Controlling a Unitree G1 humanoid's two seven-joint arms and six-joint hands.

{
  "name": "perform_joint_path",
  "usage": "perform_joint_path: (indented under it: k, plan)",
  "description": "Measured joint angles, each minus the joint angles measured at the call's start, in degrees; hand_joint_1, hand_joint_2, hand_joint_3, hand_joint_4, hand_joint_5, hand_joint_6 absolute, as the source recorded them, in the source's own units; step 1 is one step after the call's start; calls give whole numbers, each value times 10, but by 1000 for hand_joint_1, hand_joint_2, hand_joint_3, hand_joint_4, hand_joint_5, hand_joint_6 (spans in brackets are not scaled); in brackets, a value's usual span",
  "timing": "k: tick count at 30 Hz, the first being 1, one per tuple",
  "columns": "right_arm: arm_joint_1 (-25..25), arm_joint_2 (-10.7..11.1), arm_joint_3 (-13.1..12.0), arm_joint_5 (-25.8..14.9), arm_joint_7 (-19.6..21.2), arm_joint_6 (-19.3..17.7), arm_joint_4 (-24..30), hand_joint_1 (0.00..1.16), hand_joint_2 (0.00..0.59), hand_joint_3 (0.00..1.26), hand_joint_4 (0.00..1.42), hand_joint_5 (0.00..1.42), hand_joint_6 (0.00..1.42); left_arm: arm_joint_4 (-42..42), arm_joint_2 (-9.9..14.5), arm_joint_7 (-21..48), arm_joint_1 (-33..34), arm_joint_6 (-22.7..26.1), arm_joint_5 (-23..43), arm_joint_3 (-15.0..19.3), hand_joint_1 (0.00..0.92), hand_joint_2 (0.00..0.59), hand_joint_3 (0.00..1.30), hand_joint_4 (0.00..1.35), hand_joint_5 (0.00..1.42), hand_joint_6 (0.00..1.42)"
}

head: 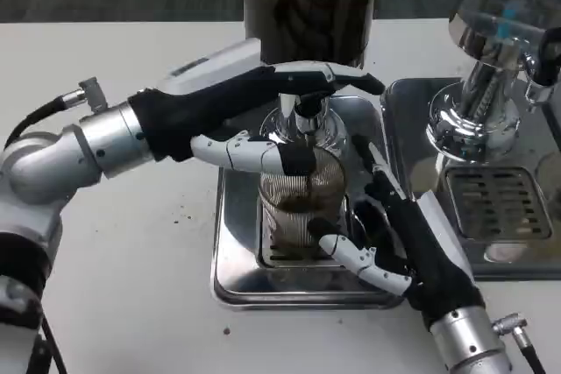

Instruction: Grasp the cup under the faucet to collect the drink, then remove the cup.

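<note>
The ribbed clear cup [300,203] stands on the shiny steel drip tray [237,260], under the chrome faucet [302,120]; the right hand [399,234] rests open beside it on the right; the left hand [263,124] presses the faucet, fingers reaching right.

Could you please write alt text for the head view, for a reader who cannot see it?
A ribbed clear cup with some dark drink stands under the faucet on a steel drip tray. The left hand reaches over the faucet, one finger across the cup; the right hand rests beside the cup. A second dispenser stands to the right.
</note>
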State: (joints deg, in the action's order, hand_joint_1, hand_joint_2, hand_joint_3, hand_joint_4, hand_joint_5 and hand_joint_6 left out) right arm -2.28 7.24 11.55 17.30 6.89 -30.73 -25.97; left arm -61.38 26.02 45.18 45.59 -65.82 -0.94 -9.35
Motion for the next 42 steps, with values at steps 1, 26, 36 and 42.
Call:
perform_joint_path:
  k: [1, 26, 36, 42]
  plan:
    - [-1, 0, 0, -1, -1, 0, -4, 523, 223, 25, 0, 3, 92, 0, 0, -2, 0, -1, 0, -1, 0, 67, 219, 124, 117, 23]
    - [-25, -5, 1, -8, -8, -5, -33, 526, 227, 27, 0, 14, 95, 2, 7, -22, -1, -12, -20, -8, 0, 66, 219, 128, 119, 29]
    - [-37, -9, 1, -8, -12, -12, -49, 525, 231, 34, 0, 14, 95, 4, 8, -22, -2, -13, -19, -8, 0, 66, 219, 135, 119, 36]
    - [-39, -9, 1, -8, -15, -12, -50, 521, 236, 35, 0, 15, 95, 3, 8, -15, -4, -8, -5, -5, 0, 67, 219, 137, 129, 51]
